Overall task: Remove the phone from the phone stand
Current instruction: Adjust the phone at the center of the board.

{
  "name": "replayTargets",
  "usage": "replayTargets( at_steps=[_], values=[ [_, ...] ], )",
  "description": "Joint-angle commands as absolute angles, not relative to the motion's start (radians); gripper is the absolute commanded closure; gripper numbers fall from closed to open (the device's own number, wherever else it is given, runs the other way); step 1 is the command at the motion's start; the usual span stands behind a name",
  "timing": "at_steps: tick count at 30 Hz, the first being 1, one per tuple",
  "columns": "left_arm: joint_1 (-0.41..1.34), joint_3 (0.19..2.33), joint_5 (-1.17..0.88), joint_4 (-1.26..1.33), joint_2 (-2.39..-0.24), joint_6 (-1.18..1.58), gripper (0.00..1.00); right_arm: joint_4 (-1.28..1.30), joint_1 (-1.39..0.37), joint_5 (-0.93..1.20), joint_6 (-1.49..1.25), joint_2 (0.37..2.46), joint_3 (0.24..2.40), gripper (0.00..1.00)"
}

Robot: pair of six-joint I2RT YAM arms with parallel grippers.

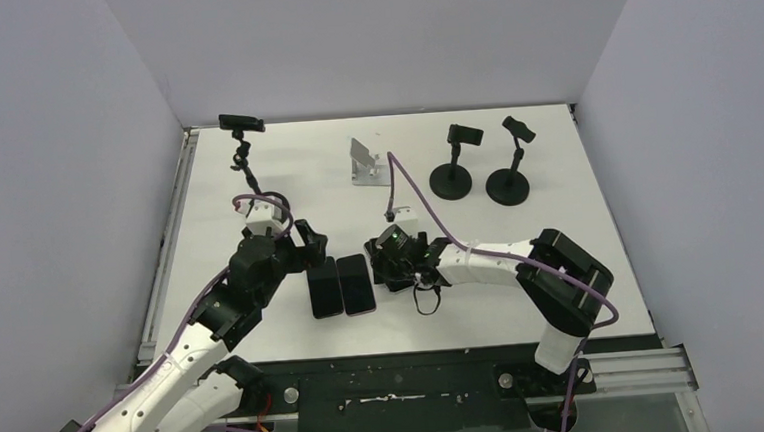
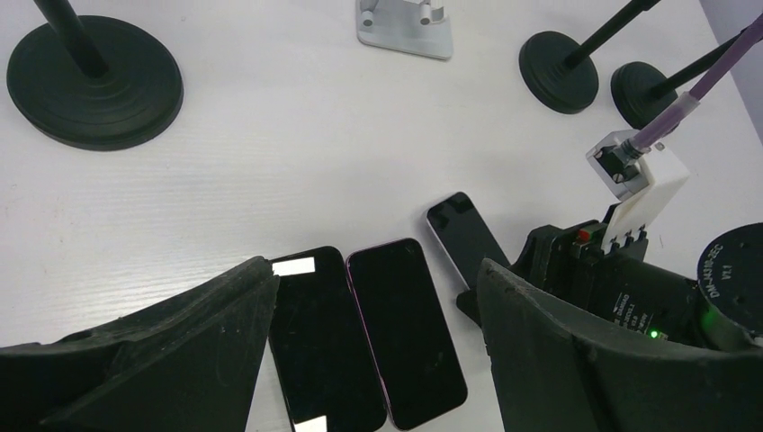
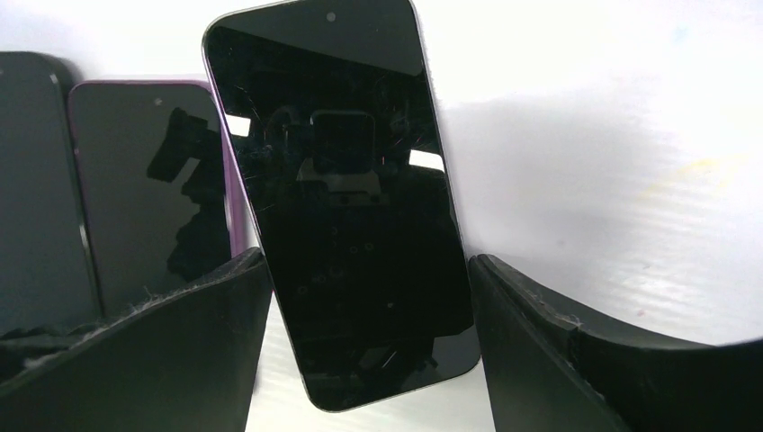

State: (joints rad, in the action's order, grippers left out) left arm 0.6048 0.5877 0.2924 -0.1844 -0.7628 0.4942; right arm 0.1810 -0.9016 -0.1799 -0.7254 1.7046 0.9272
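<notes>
Three phones lie flat on the table. A black phone (image 1: 325, 287) (image 2: 319, 337) and a purple-edged phone (image 1: 355, 284) (image 2: 405, 328) sit side by side, below my open left gripper (image 1: 310, 248) (image 2: 378, 288). The third phone (image 3: 346, 198) (image 2: 465, 238) lies slightly skewed, gripped between the fingers (image 3: 162, 351) of my right gripper (image 1: 391, 261) (image 3: 364, 270), its near end reaching back past the tips. A tall clamp stand (image 1: 241, 124) stands at the back left. A silver stand (image 1: 365, 164) (image 2: 405, 22) and two black stands (image 1: 452, 167) (image 1: 509, 173) stand at the back, and their holders look bare.
Purple cables (image 1: 411, 189) loop over the table from both wrists. The tall stand's round base (image 2: 94, 81) is at the far left of the left wrist view. White walls close in the left, back and right sides.
</notes>
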Motion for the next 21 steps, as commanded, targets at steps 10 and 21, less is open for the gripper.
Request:
replayTargets(
  at_steps=[10, 21],
  values=[
    [0.598, 0.59, 0.297, -0.164, -0.726, 0.516, 0.22, 0.33, -0.995, -0.202, -0.931, 1.736, 0.947, 0.25],
    [0.598, 0.583, 0.281, -0.163, -0.727, 0.531, 0.22, 0.386, -1.01, -0.275, -1.017, 1.722, 0.858, 0.24]
  ],
)
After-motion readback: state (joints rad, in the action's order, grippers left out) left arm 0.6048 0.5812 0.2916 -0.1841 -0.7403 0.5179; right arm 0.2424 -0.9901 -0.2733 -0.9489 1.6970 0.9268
